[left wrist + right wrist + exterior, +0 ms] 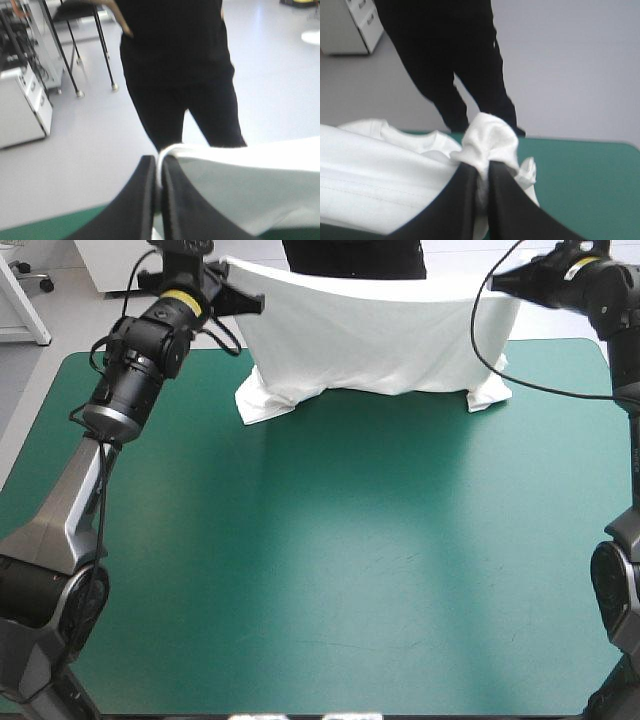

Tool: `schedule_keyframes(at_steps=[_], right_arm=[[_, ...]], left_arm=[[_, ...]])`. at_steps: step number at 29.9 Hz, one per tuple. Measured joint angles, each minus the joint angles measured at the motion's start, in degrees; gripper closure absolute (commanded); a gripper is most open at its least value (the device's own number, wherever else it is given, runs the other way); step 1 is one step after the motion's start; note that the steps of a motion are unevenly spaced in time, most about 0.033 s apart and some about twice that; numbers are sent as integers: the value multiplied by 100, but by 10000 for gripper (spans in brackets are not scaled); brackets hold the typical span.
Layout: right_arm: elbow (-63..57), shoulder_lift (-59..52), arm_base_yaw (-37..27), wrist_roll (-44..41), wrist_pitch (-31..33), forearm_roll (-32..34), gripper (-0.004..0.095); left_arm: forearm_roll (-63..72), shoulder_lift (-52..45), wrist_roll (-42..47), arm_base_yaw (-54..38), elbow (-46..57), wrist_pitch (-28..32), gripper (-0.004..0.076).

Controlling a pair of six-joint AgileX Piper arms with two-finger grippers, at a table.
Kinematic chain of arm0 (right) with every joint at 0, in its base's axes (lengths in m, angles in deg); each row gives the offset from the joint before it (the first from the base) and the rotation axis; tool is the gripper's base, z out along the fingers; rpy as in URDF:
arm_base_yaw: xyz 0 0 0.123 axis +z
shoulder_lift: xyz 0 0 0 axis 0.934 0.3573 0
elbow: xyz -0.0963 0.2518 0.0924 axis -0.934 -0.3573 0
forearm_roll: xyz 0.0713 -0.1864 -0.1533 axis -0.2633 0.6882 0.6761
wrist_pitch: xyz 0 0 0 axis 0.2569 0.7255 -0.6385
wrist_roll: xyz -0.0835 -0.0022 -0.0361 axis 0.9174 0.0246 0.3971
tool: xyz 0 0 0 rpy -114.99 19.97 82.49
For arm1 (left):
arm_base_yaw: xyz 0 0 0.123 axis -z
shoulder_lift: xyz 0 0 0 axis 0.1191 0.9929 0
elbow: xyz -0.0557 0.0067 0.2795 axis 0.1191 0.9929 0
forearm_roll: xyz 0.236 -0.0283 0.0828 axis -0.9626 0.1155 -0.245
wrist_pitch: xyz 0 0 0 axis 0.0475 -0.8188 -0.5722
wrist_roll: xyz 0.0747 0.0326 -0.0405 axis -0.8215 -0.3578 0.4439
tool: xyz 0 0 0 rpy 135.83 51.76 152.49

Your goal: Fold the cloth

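The white T-shirt (pixel 375 335) hangs stretched between my two raised grippers near the table's far edge, its lower corners resting on the teal-green cover (pixel 330 540). My left gripper (pixel 250 303) is shut on the T-shirt's left upper corner; in the left wrist view the white edge (pixel 161 165) runs between the black fingers (pixel 137 200) of the left gripper (pixel 160 162). My right gripper (pixel 497 282) is shut on the right upper corner. In the right wrist view a bunch of T-shirt (pixel 487 140) bulges past the right gripper (pixel 482 167).
The teal-green cover stretches bare from the T-shirt toward the near edge (pixel 330 705). A black cable (pixel 485 340) loops in front of the T-shirt's right side.
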Motion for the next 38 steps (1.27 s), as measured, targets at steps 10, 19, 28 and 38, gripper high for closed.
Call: schedule_keyframes(at_steps=[10,19,28,38], right_arm=[[-3096,-339,-16,679,1075,-689,925],[-5292,-771,132,820,1096,-624,925],[-6406,-1420,390,804,1096,-389,925],[-7202,-1996,390,676,1209,-213,925]], left_arm=[[1113,-1448,-1118,39,3759,-604,733],[1210,-2490,-1303,420,5978,-682,733],[1267,-3142,-820,918,6942,-1309,733],[1629,-3633,-259,1465,7718,-1852,733]])
